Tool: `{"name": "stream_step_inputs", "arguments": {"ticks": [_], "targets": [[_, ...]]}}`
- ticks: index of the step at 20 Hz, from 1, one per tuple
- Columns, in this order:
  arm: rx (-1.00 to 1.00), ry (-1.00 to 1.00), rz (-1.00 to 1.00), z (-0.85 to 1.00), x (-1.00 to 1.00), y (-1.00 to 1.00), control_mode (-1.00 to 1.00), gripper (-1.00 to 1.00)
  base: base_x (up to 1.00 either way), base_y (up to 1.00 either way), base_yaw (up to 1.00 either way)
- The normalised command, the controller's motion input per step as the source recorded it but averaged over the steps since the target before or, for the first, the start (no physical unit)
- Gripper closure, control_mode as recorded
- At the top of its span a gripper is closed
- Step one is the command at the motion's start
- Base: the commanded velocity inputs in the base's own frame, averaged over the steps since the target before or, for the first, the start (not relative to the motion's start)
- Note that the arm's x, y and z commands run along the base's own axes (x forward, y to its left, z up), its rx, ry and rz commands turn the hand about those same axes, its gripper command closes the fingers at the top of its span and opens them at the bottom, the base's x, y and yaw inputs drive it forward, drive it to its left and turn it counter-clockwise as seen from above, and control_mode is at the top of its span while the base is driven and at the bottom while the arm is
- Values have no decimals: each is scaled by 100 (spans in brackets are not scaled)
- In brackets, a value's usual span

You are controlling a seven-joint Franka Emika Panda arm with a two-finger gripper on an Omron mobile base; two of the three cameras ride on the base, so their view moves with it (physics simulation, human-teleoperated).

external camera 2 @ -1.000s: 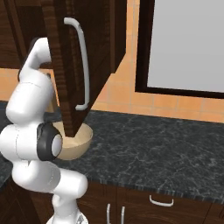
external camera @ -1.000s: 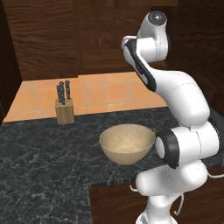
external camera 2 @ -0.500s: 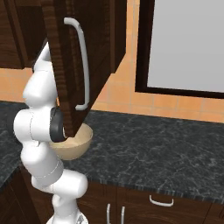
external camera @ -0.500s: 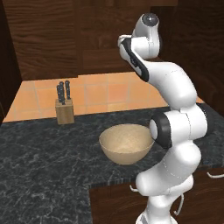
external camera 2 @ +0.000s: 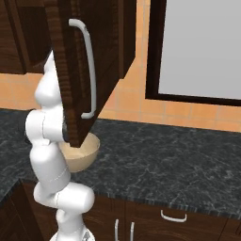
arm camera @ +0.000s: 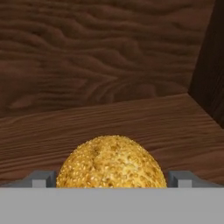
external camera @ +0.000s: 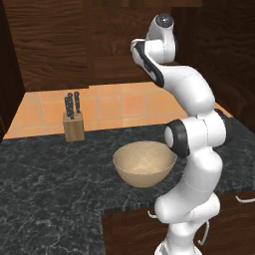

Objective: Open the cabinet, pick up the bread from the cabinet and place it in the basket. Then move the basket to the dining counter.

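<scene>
knife block (external camera: 73,127) w/ black handles far left on black granite counter (external camera: 45,189), by orange tile wall (external camera: 119,102). window (external camera 2: 202,47) far right. drawers (external camera 2: 172,217) below counter.

Bread in the cabinet, basket on the counter below

The bread (arm camera: 111,162) sits on the cabinet (external camera 2: 89,61) shelf (between the fingertips (arm camera: 41,178)); the basket (external camera: 144,163) stands right of the knife block (external camera: 73,124).

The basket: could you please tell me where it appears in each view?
Left base view: basket at centre, just left of the arm.
Right base view: lower left, partly behind the open cabinet door.
Hand view: faces the bread on the shelf instead.
Shared landmark: the black counter under the basket.
</scene>
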Motion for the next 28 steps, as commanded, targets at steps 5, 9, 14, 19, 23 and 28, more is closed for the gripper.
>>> {"name": "stream_step_inputs", "arguments": {"ticks": [5,9,14,19,23,28], "targets": [[0,0,2,-26,-1,0,-100,100,0,0,0],[-2,-9,5,-19,-79,6,-100,100,0,0,0],[-7,-10,6,-20,-100,30,-100,100,0,0,0],[-6,0,4,-2,-100,30,-100,100,0,0,0],[-2,2,4,0,-100,22,-100,100,0,0,0],[-2,20,4,-36,-100,18,-100,100,0,0,0]]}}
